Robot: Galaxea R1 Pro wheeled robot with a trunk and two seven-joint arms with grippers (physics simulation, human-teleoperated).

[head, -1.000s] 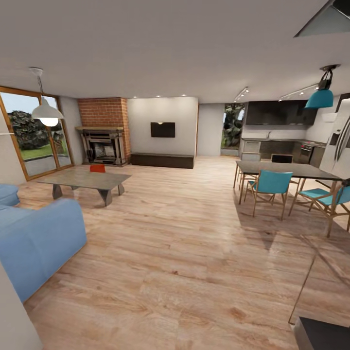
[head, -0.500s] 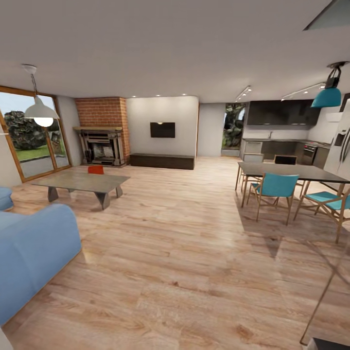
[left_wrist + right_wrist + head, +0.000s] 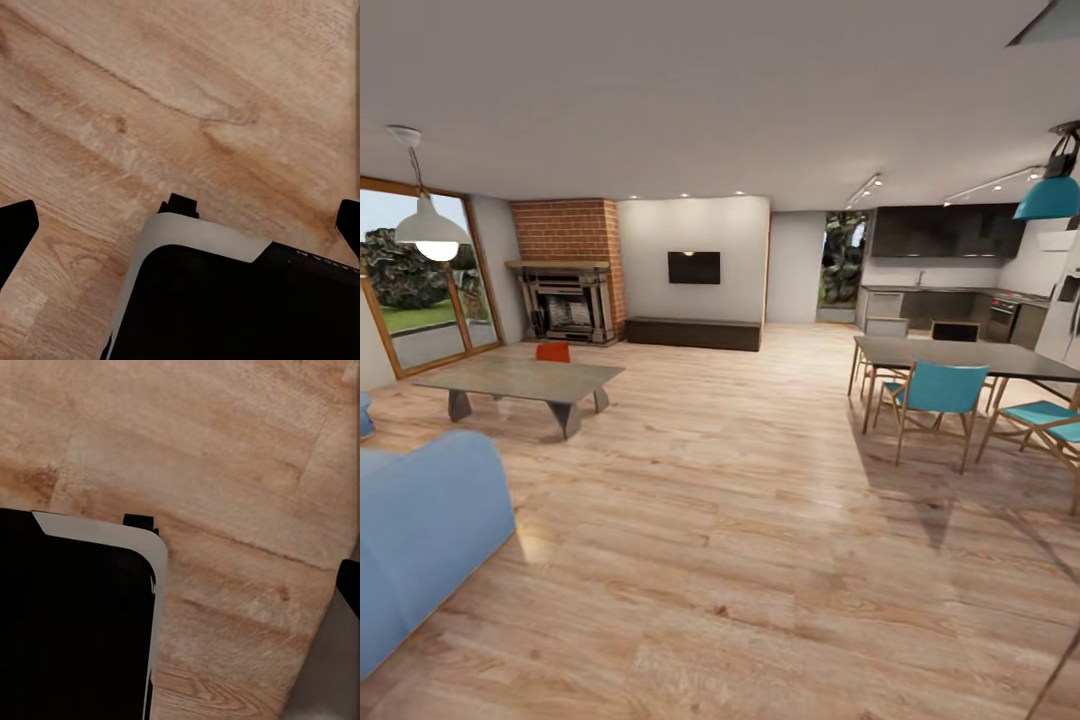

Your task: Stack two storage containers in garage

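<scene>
So the head camera is looking across the living room, and one orange-red storage container (image 3: 553, 351) is sitting just beyond the far edge of the low grey coffee table (image 3: 520, 378), right in front of the brick fireplace (image 3: 569, 270). Left of that table a blue sofa (image 3: 422, 535) is poking in; off to its right, teal chairs (image 3: 938, 391) are standing around a dark dining table (image 3: 960, 355). Both wrist cams are pointing down at the wood plank flooring (image 3: 180, 97) past the robot's black base (image 3: 232, 307). Left gripper (image 3: 180, 225) fingertips are sitting wide apart, so released. Right gripper, honestly can't tell.

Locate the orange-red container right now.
Head view, far left: one orange-red container shows at the far edge of the low coffee table, in front of the brick fireplace.
</scene>
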